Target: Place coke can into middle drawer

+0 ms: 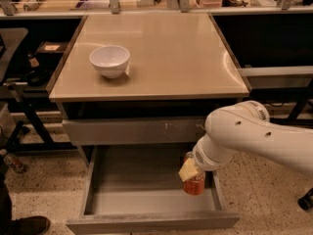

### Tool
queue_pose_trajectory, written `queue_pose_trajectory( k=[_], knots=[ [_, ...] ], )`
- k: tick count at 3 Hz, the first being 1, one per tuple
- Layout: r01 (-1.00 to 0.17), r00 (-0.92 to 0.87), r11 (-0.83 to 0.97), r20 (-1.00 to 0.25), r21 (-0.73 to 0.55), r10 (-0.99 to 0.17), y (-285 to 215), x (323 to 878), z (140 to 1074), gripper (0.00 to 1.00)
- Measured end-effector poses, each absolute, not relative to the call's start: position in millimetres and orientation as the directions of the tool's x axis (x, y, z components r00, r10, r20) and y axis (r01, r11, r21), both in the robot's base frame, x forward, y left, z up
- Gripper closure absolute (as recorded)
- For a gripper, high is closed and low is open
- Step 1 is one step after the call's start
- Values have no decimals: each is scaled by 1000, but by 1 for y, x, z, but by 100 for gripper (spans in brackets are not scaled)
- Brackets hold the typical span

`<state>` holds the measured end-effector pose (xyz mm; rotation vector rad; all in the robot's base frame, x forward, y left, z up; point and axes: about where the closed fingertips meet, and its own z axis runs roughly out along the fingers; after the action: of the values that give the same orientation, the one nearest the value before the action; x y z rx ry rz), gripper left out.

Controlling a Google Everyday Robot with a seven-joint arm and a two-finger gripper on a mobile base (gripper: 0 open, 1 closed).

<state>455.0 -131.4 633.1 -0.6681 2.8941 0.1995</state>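
The coke can (195, 185) is red-orange and upright inside the open middle drawer (137, 180), near its right wall. My gripper (190, 172) reaches down from the white arm (244, 133) at the right. It is shut on the coke can's upper part, with a yellowish fingertip (187, 170) over its left side. The can's base is at or just above the drawer floor; I cannot tell whether it touches. The can's top shows just above the fingertip.
A white bowl (110, 60) sits on the tan tabletop (171, 48) at the left. The shut grey drawer front with white scuffs (132, 130) is above the open drawer. A shoe (29, 225) is at the bottom left, and dark shelving stands on both sides.
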Motion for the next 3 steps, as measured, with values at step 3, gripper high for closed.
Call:
queue_pose_trajectory(
  k=[3],
  knots=[
    [-255, -957, 946, -190, 200, -218, -96, 455, 528, 100]
  ],
)
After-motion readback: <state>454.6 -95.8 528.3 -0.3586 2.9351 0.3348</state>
